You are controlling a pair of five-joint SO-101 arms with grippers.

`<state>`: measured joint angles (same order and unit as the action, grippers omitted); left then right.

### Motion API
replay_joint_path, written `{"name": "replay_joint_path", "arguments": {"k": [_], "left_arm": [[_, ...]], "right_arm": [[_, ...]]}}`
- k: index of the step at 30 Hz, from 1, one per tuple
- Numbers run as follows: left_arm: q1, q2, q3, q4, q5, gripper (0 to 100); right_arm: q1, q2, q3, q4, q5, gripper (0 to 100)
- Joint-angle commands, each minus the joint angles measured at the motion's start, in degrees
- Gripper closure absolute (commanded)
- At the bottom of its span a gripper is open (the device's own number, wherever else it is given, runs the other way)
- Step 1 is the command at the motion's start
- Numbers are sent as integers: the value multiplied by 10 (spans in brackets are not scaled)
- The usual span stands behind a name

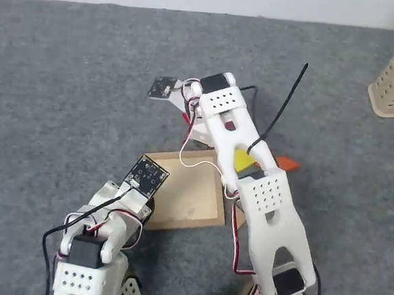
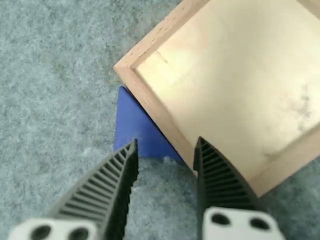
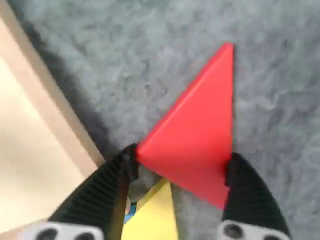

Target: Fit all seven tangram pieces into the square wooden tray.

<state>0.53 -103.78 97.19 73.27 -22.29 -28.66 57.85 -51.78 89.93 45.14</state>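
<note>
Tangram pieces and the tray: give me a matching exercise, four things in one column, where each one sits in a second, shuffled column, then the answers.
1. blue triangular piece
2. red triangular piece
3. yellow piece
4. square wooden tray

A. between the right gripper's fingers
B. flat on the grey carpet, its visible floor bare wood
C. against the tray's outer wall, just ahead of the left gripper
D. right next to the red piece

Pairs: 1-C, 2-A, 3-D, 4-B
</note>
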Motion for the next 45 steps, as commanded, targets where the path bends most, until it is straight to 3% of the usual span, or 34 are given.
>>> {"name": "replay_joint_path", "arguments": {"k": [1,14,19,25,38,45], "left_arm": [[1,-7,-7,3,4,824],[1,-7,-7,3,4,824],[1,-7,-7,3,4,824],[1,-7,-7,3,4,824],[1,-7,-7,3,4,824],[1,-7,-7,3,4,824]], "right_arm": [[19,-9,-12,18,-52,893],[42,-7,-163,51,-149,913],[20,-3,-213,109,-193,776],[-23,10,-198,36,-266,629],[-67,76,-200,-19,-251,624],[-64,101,-200,-48,-325,625]]}}
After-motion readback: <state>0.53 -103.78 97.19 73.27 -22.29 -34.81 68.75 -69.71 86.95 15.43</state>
